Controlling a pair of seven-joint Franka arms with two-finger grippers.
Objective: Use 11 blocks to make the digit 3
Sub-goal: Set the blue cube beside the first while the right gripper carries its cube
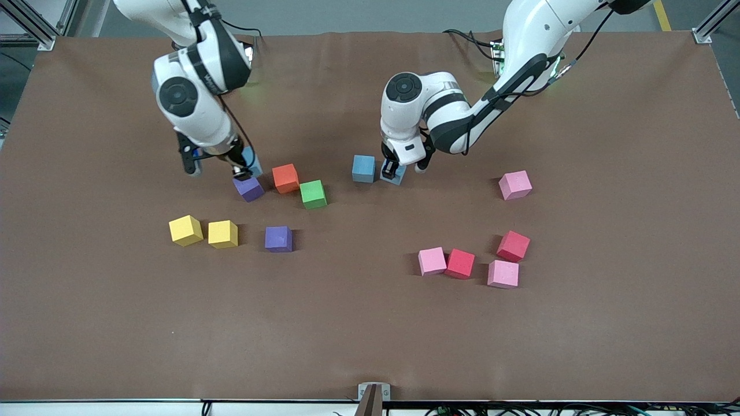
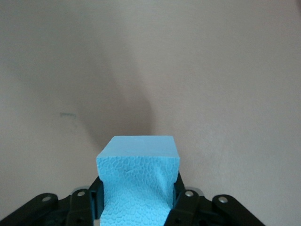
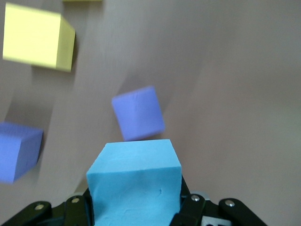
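Both arms reach down to the table. The left gripper (image 1: 395, 170) pinches a light blue block (image 2: 138, 181) beside another blue cube (image 1: 363, 168); its sides dent, so it is probably light, soft foam. The right gripper (image 1: 240, 171) clamps a third blue block (image 3: 134, 183) above a purple cube (image 1: 249, 188).

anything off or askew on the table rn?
Nothing damaged. Blocks lie scattered at mixed angles, no digit yet. Two yellow cubes sit among them. Left gripper and right gripper each clamp a light blue block.
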